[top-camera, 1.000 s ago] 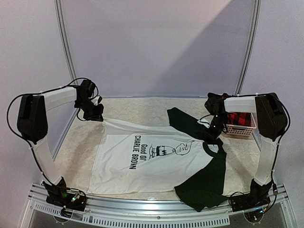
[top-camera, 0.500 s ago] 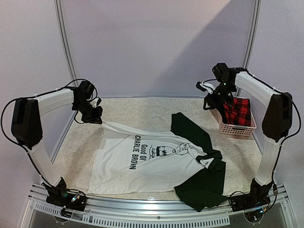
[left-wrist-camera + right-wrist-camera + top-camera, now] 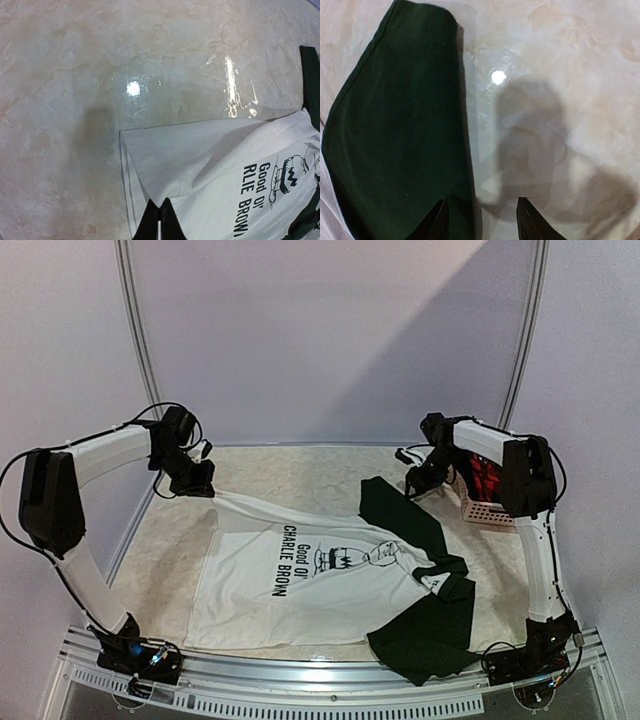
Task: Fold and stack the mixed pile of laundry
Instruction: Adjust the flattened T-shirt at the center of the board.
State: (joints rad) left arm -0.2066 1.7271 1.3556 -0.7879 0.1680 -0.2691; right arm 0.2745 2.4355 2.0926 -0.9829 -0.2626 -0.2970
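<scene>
— Top view first. Where to find the laundry?

— Spot a white T-shirt (image 3: 300, 580) with dark green sleeves, spread print-up over the middle of the table (image 3: 290, 465) and reaching down to its near edge. Can also make out a red-and-black checked shirt (image 3: 480, 475) inside the pink basket (image 3: 482, 512), at the right edge toward the far corner.

— And the end effectors from up there?

— See the left end effector (image 3: 205, 485) near the far left corner of the table, pinching the T-shirt's hem corner, with cloth drawn up to it. Find the right end effector (image 3: 415, 485) above the tip of the far sleeve (image 3: 395, 505), just beside the basket, gripping nothing.

— Left wrist view next?

— Shows the left end effector (image 3: 160, 222) at the bottom edge, fingers pressed together on white cloth. Shows the T-shirt (image 3: 215, 165) running off to the right, part of the black print (image 3: 265, 195) readable, and bare glossy table (image 3: 75, 75) beyond.

— Right wrist view?

— Gives the right end effector (image 3: 480, 220) with fingers spread and the sleeve's edge and table surface between the tips. Puts the far sleeve (image 3: 400, 125) flat on the left, its edge by the left fingertip; cannot tell whether touching. Leaves marbled table (image 3: 560, 75) and an arm shadow on the right.
</scene>
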